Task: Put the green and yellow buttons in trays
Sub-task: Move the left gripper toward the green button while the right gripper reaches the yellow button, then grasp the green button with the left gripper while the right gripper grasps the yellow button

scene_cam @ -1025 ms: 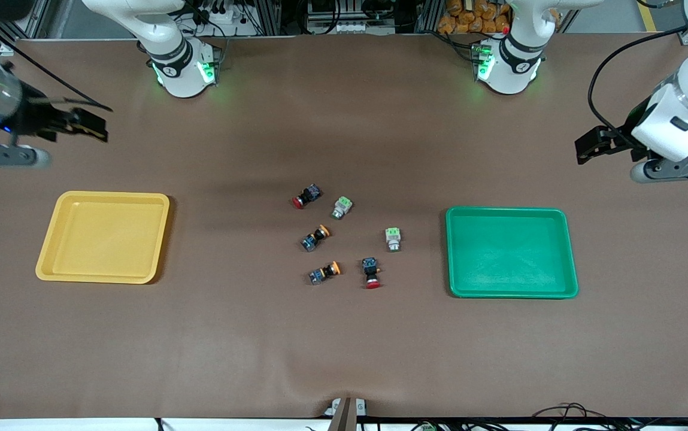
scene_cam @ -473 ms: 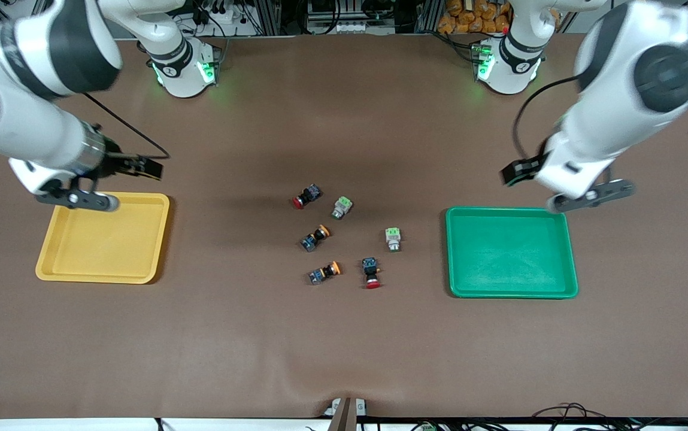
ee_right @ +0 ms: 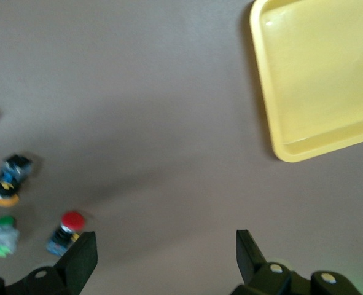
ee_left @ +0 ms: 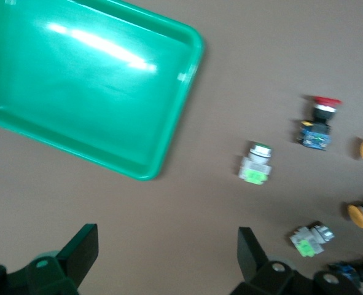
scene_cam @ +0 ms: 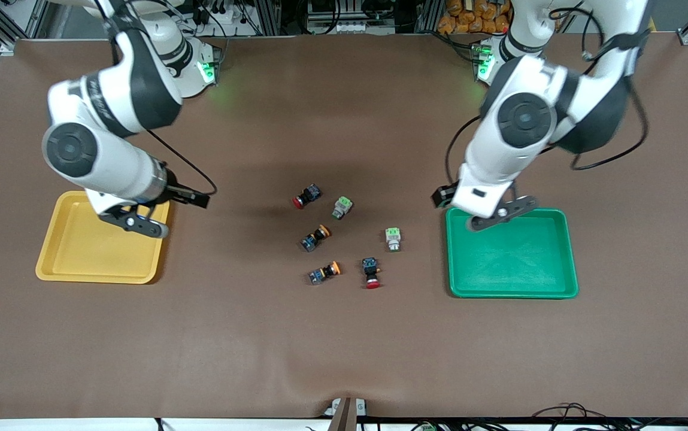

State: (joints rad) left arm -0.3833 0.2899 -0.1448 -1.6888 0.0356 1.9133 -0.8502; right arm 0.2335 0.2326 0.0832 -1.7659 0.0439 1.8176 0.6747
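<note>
The brown tabletop (scene_cam: 344, 347) carries two trays. The green tray (scene_cam: 511, 252) lies toward the left arm's end, the yellow tray (scene_cam: 104, 239) toward the right arm's end, and both hold nothing.

The left gripper (ee_left: 166, 255) hangs over the green tray's corner nearest the table's middle and the arm bases, its jaws spread wide and gripping nothing. The right gripper (ee_right: 166, 255) hangs over the matching corner of the yellow tray, its jaws likewise wide apart and bare.

Six buttons lie loose on the table's middle, between the trays and well apart from both. One green button (scene_cam: 393, 239) lies nearest the green tray; the other green button (scene_cam: 341, 207) lies farther from the front camera, just beside a red button (scene_cam: 306, 196). One yellow button (scene_cam: 315, 237) lies near the cluster's centre, and the second yellow button (scene_cam: 324, 272) lies nearer the front camera, beside a second red button (scene_cam: 370, 273). No button touches another.
</note>
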